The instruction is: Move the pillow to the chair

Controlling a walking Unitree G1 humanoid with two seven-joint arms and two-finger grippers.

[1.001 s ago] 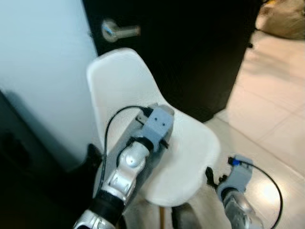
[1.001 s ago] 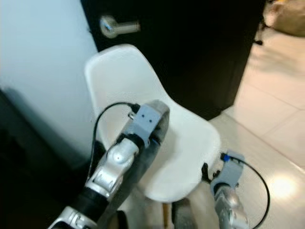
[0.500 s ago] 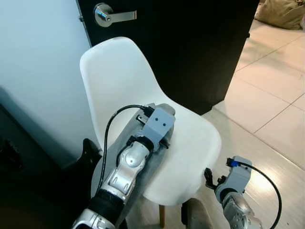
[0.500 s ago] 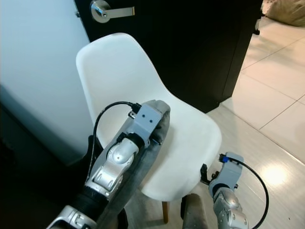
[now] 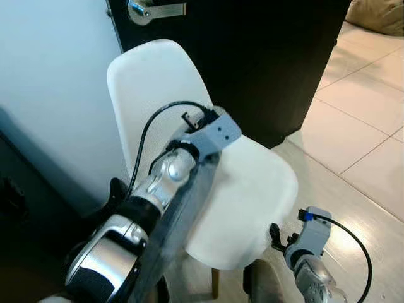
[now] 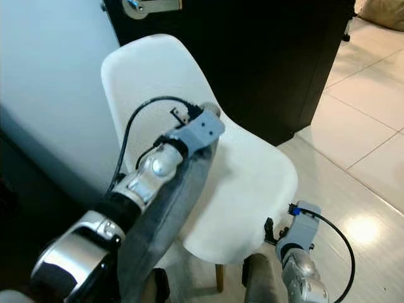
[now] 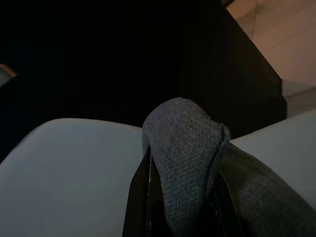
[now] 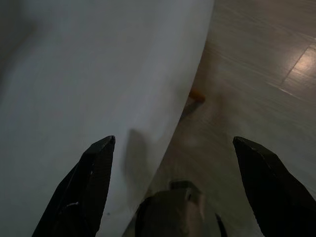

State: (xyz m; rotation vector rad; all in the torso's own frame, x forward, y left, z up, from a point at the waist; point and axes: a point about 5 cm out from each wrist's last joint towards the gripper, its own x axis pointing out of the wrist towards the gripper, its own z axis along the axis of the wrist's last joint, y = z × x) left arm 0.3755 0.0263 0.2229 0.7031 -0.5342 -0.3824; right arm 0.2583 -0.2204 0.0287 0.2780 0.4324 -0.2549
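grey pillow (image 7: pixel 190 148) apparently pinched in left gripper (image 7: pixel 180 197) jaws over white chair (image 5: pixel 252 189); right gripper (image 8: pixel 175 163) jaws wide, empty

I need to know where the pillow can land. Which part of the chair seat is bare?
The chair seat is bare from the pillow's edge across to its front rim by the tiled floor, and the backrest is bare too. It is crowded on the wall side, where the left gripper holds the pillow.
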